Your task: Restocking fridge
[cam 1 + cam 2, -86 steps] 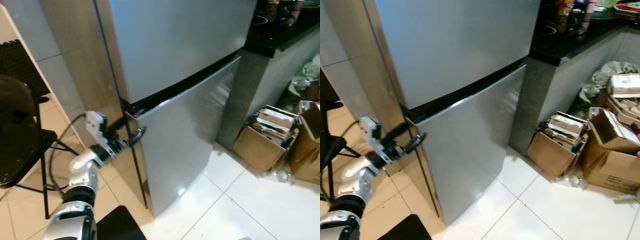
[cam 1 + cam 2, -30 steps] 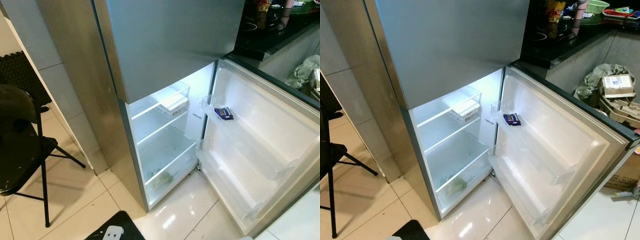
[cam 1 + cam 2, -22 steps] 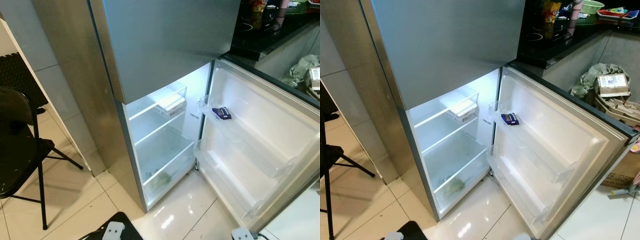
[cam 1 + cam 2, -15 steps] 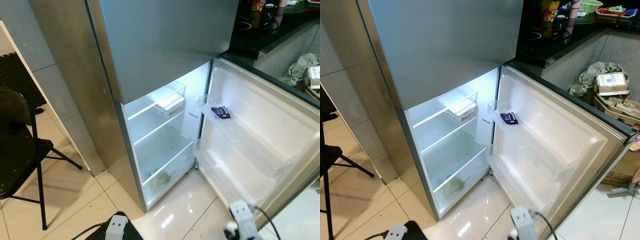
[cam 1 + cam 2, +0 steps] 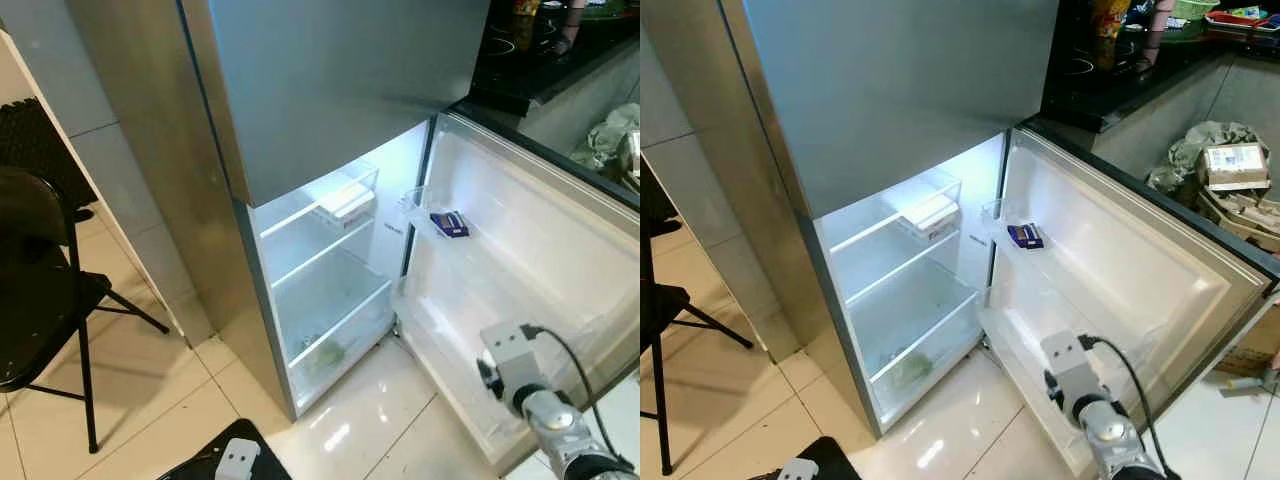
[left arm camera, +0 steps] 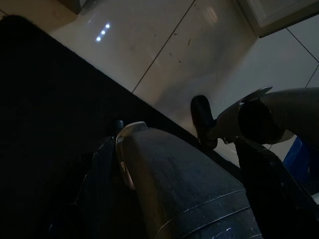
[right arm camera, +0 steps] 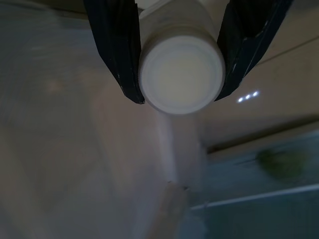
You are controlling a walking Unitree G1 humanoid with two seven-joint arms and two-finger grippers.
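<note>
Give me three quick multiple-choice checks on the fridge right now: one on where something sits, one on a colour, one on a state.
1. Where does the small dark blue packet sit?
A. On the floor
B. In the upper rack of the open door
C. In the bottom drawer

2. What colour is the round container held in the right gripper?
A. White
B. Red
C. Green

3. What state is the lower fridge door in?
A. Shut
B. Barely ajar
C. Swung wide open

Answers:
1. B, the packet lies in the door's top rack, beside the lit compartment.
2. A, the right wrist view shows a pale white round end between the jaws.
3. C, the door's inner racks face the camera and the shelves are exposed.
</note>
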